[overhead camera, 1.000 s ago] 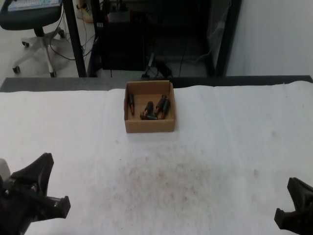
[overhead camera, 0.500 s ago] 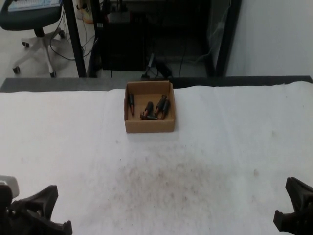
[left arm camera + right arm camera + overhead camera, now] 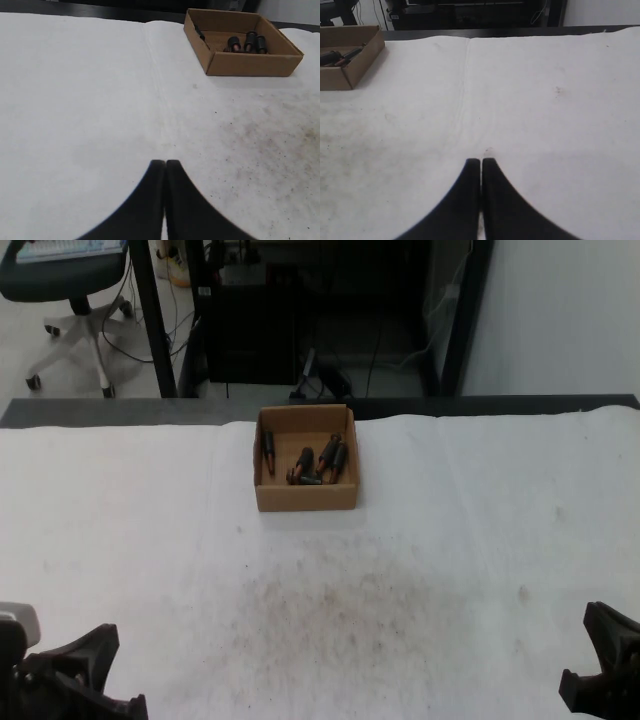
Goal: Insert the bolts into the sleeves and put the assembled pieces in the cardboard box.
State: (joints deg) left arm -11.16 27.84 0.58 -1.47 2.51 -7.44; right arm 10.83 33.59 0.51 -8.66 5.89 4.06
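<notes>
- Your left end effector [image 3: 165, 164] sits low at the near left corner of the table [image 3: 560, 540]. Its fingers are clenched tip to tip, with nothing between them.
- Your right end effector [image 3: 481, 161] sits at the near right corner, also pressed closed and holding nothing.
- Both are well apart from the box [image 3: 305, 498], with open cloth [image 3: 130, 520] in between.
- A brownish stain [image 3: 330, 610] speckles the cloth in the middle of the table, between the end effectors and the box. It looks like a flat mark, so it should not get in your way.
- A crease [image 3: 159, 90] runs along the cloth on the left arm's side of the box. It also looks harmless.
- The box stands upright and open at the far middle of the table, close to the far edge.
- A few dark pieces [image 3: 318, 462] lie on its floor. One thin piece lies alone by the left wall, and the others are bunched toward the right.
- Every bolt and sleeve you can make out is in the box, so the task looks finished or nearly so.
- The pieces are too small to tell whether each bolt is fully seated in its sleeve, so check that before you call it done.
- Beyond the table, a chair [image 3: 70, 290] stands on the floor to the far left and a dark rack [image 3: 300, 310] stands behind the box. Neither touches the work.
</notes>
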